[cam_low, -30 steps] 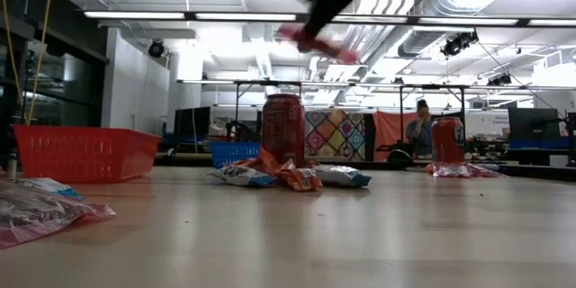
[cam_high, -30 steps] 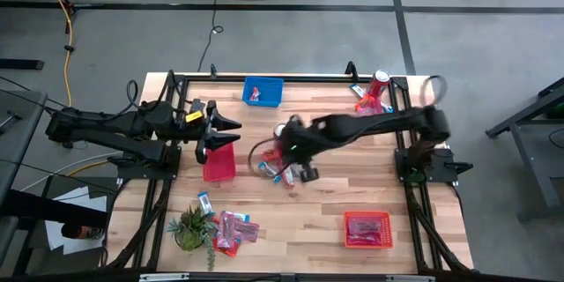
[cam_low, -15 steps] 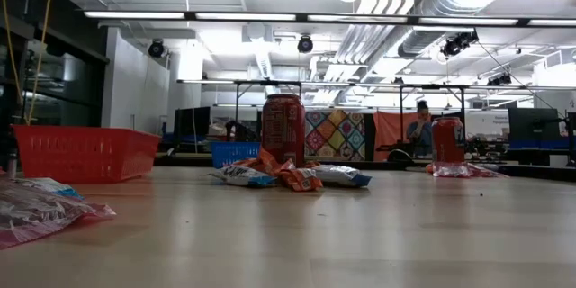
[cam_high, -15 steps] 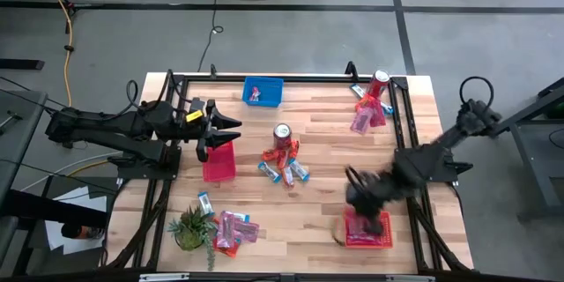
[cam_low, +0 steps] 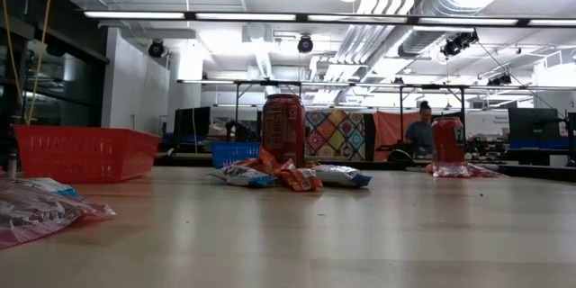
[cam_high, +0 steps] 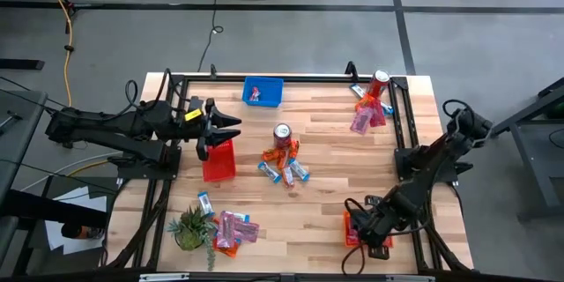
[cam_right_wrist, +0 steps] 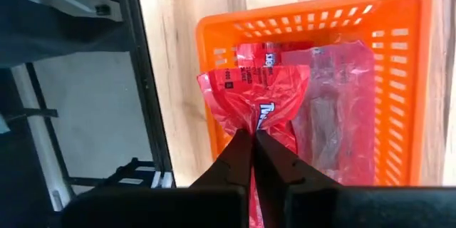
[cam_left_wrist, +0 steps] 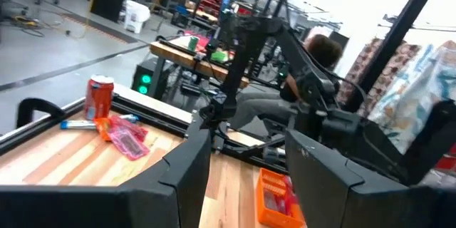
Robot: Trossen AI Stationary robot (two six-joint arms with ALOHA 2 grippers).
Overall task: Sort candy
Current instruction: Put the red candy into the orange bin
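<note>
Above the orange basket (cam_right_wrist: 399, 78) at the bench's near right corner, the right end effector (cam_right_wrist: 254, 142) is clamped on a red candy packet (cam_right_wrist: 256, 100). Release too near the rim could drop it outside. The left end effector (cam_left_wrist: 239, 178) waits half-spread at far left, holding nothing. More candy (cam_high: 284, 167) lies mid-bench.

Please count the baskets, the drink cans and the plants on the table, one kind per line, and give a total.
Baskets: 3 (blue basket, red basket, orange basket)
Drink cans: 2 (middle can, corner can)
Plant: 1
Total: 6
</note>
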